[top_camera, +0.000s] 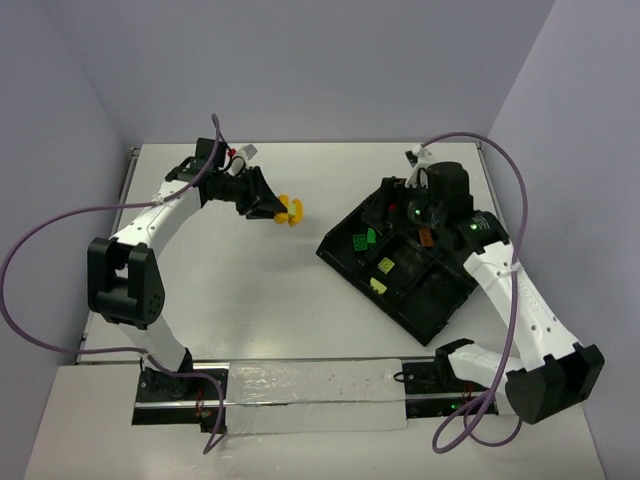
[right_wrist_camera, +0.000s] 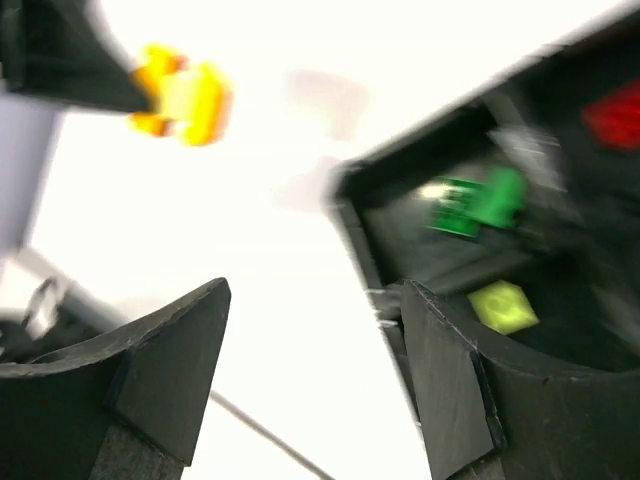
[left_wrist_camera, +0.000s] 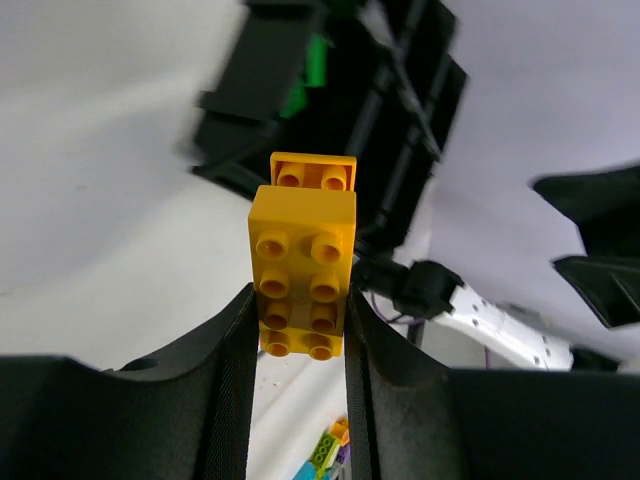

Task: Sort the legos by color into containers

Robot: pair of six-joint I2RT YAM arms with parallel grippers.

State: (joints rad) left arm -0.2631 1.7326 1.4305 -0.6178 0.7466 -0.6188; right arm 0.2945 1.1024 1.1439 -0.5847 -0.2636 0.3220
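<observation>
My left gripper [top_camera: 272,206] is shut on a yellow lego [top_camera: 291,211] and holds it above the table, left of the black divided tray [top_camera: 340,252]. In the left wrist view the yellow lego [left_wrist_camera: 302,265] is a stacked pair pinched between my fingers [left_wrist_camera: 235,380], with the tray [left_wrist_camera: 400,120] ahead. My right gripper [top_camera: 410,212] hovers over the tray's far part, open and empty [right_wrist_camera: 315,370]. The tray holds green legos [top_camera: 362,240], pale yellow-green legos [top_camera: 385,266] and an orange-brown lego [top_camera: 425,237]. The right wrist view shows a green lego [right_wrist_camera: 470,200], a pale yellow-green one [right_wrist_camera: 503,305] and a red one [right_wrist_camera: 615,115].
The tray lies askew at the table's right. A clear plastic strip [top_camera: 310,390] lies along the near edge between the arm bases. Purple cables [top_camera: 40,250] loop beside both arms. Several loose coloured bricks [left_wrist_camera: 335,450] show low in the left wrist view.
</observation>
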